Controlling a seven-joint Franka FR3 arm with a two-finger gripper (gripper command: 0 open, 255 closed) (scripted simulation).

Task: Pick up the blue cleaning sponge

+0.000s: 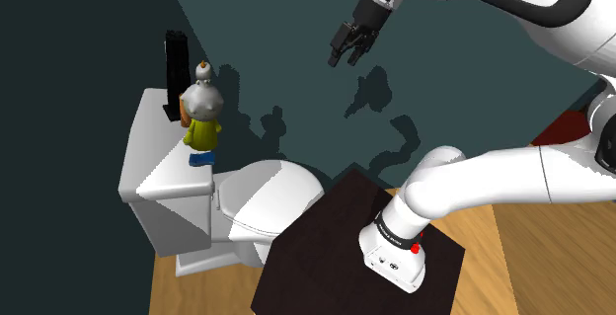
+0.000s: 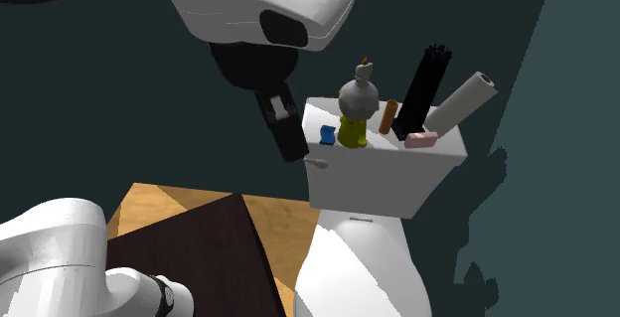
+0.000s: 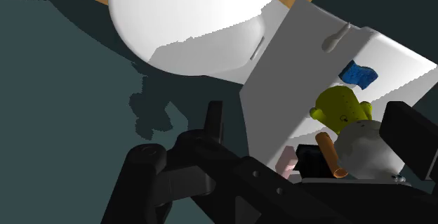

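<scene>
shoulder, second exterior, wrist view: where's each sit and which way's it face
Shoulder view: beside the stand, looking down at the toilet tank; arm and gripper show.
Second exterior view: facing the tank's front; arm and gripper show.
Wrist view: on the hand, above the tank; both fingers show.
All share the blue sponge.

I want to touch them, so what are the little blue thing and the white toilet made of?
The blue sponge looks matte with a wavy outline, so probably foam, though that's a guess. The toilet is smooth plain white with soft shading, likely glazed ceramic.
</scene>
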